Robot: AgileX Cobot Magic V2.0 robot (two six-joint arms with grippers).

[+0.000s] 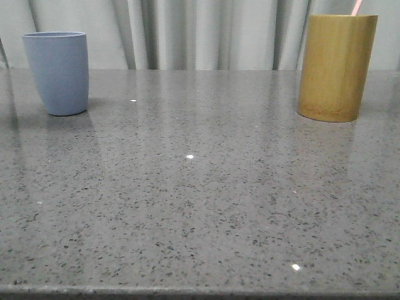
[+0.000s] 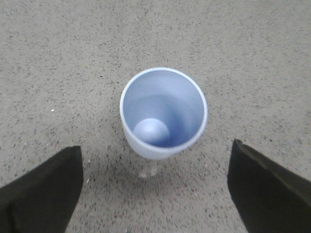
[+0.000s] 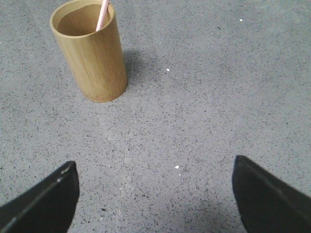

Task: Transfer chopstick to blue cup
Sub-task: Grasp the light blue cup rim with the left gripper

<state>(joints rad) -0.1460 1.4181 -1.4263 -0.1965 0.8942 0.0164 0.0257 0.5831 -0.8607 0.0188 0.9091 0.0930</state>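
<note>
The blue cup [image 1: 57,72] stands upright at the far left of the grey speckled table. In the left wrist view the cup [image 2: 164,112] is seen from above and is empty; my left gripper [image 2: 155,187] is open and hangs above the table just short of it. A pale pink chopstick [image 1: 356,7] pokes out of the yellow-brown bamboo holder [image 1: 336,66] at the far right. In the right wrist view the chopstick [image 3: 102,13] leans inside the holder [image 3: 91,50]; my right gripper [image 3: 155,194] is open, empty and well back from it. Neither gripper shows in the front view.
The table's front edge [image 1: 200,291] runs along the bottom of the front view. Grey curtains [image 1: 200,31] hang behind the table. A faint wet-looking mark [image 2: 148,171] lies on the table beside the cup's base.
</note>
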